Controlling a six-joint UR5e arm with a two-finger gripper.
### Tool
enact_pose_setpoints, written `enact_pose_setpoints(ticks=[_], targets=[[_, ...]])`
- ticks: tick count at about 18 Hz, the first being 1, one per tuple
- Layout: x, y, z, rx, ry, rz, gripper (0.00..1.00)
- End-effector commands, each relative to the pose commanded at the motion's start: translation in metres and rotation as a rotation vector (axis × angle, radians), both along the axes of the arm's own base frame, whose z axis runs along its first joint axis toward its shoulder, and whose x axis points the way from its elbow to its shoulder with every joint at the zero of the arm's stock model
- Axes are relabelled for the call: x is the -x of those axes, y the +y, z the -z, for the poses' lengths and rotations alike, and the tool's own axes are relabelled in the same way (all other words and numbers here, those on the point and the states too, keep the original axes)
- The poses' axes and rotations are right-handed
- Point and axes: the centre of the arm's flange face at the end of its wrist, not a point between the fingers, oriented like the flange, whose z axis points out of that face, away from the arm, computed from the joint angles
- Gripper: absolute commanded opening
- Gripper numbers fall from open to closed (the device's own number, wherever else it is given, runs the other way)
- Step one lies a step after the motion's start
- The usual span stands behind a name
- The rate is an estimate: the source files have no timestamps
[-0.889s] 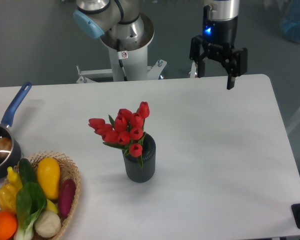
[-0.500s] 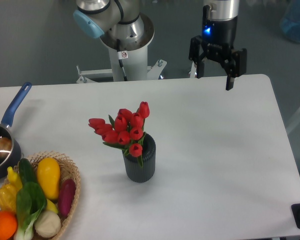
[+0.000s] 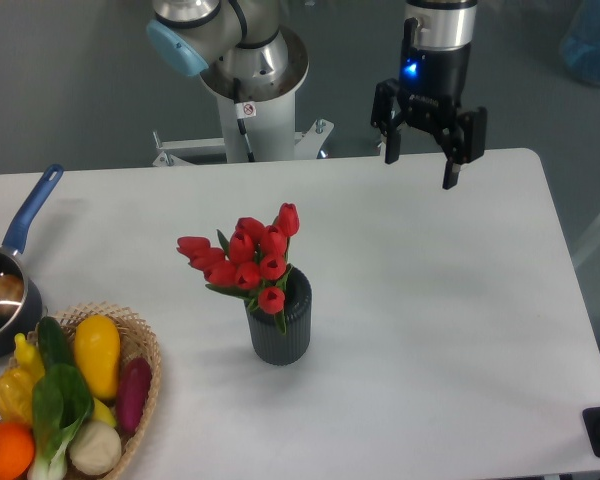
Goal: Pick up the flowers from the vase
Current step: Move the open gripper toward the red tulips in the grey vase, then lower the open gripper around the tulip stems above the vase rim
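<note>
A: Camera view, from the front of the white desk (image 3: 460, 330). Where are the tulips (image 3: 248, 258)?

B: In the vase (image 3: 280, 325), a dark ribbed cylinder standing upright near the middle of the desk. The red heads lean toward the left, with green leaves showing between them and one bloom drooping over the vase's rim.

A: And the end effector (image 3: 420, 170)?

B: Up at the far edge of the desk, to the right of the vase and well apart from it. Its two black fingers (image 3: 451, 166) point down and stand spread, released, with nothing between them. A blue light glows on the wrist above.

A: Is it touching the desk?

B: It looks to hang above it, though the height can't be judged from this angle.

A: What else is on the desk?

B: At the left edge, a dark saucepan (image 3: 0, 300) with a blue handle (image 3: 32, 208) and something pale brown inside. In the front left corner, a wicker basket (image 3: 138, 336) holding produce: a yellow pepper, an orange, a purple piece, a green leafy vegetable and others. The arm's base (image 3: 245, 90) stands behind the desk's far edge.
</note>
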Motion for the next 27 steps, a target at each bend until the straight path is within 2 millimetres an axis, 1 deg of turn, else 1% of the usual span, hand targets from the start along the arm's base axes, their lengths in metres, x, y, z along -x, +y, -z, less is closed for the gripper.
enact_pose_setpoints(ticks=[6, 8, 9, 12, 15, 17, 19, 21, 23, 24, 27], targets=[[-0.005, 0.002, 0.015, -0.011, -0.035, 0.017, 1.00], [-0.003, 0.005, 0.028, -0.023, -0.065, 0.028, 1.00], [-0.003, 0.006, 0.030, -0.024, -0.070, 0.031, 1.00], [-0.014, 0.013, 0.043, -0.013, -0.088, 0.064, 1.00], [-0.017, 0.014, 0.059, 0.000, -0.108, 0.091, 1.00], [-0.022, 0.023, 0.065, -0.003, -0.125, 0.107, 1.00], [-0.023, 0.031, 0.077, -0.009, -0.161, 0.117, 1.00], [-0.027, 0.037, 0.082, -0.005, -0.175, 0.128, 1.00], [-0.026, 0.042, 0.089, -0.020, -0.212, 0.114, 1.00], [-0.027, 0.043, 0.090, -0.033, -0.227, 0.109, 1.00], [-0.031, 0.047, 0.101, -0.062, -0.287, 0.080, 1.00]])
